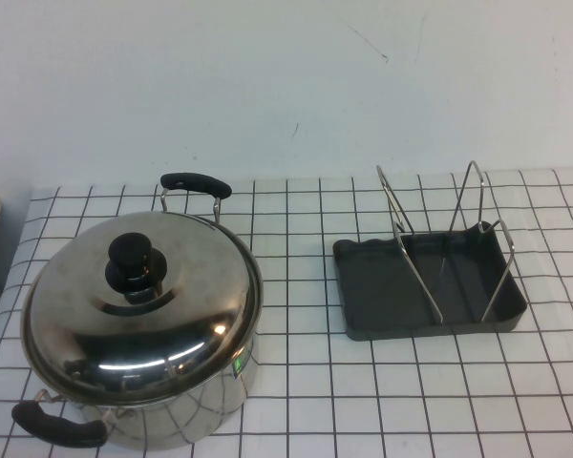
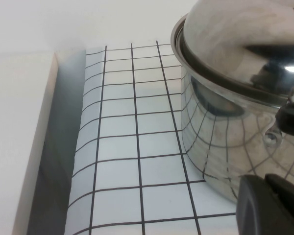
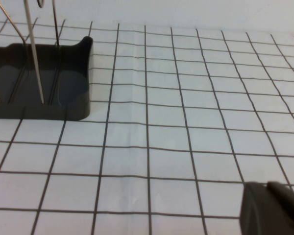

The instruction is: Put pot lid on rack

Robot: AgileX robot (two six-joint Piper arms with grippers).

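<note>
Pot lid [image 1: 143, 305] on pot [image 1: 186, 420]; rack [image 1: 430, 286] apart; left gripper [image 2: 272, 205], right gripper [image 3: 274, 208] both shut, empty.

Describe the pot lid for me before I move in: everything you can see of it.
The large round domed stainless-steel pot lid is shiny and mirror-like, with a black round knob at its centre. It sits closed and level on the steel pot with two black handles, on the robot's left of the checked table, apart from the dark grey rack. Nothing else touches it; neither the left nor the right tool is near it in the high view.
</note>
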